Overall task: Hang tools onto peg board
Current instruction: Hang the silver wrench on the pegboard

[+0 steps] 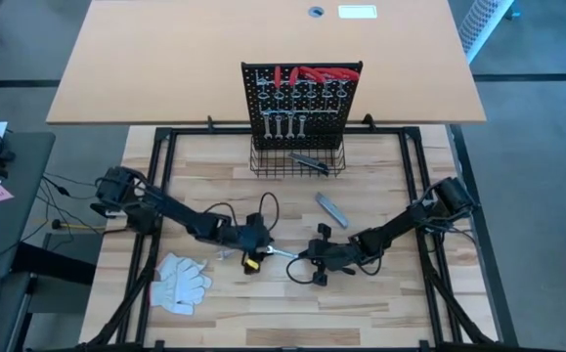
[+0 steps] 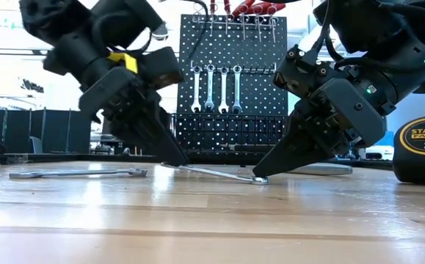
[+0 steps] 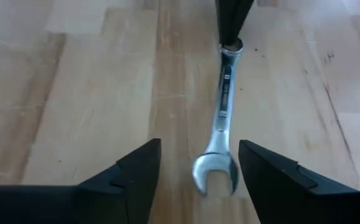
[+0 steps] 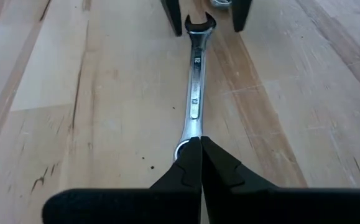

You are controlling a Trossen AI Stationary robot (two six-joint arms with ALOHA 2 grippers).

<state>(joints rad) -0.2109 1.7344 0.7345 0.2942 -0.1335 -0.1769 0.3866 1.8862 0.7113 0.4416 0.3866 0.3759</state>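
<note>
— Left gripper (image 3: 198,180): how is it set?

— Its fingers are spread to either side of the wrench (image 3: 222,124), at the open-jaw end, near the table's (image 1: 410,303) middle; nothing is clamped.

— And the right gripper (image 4: 199,163)?

— Pressed together on the ring end.

— What should be watched?

— A firm pinch is needed before lifting, so the ring can be threaded onto a hook of the peg board (image 1: 302,98) at the back edge.
</note>
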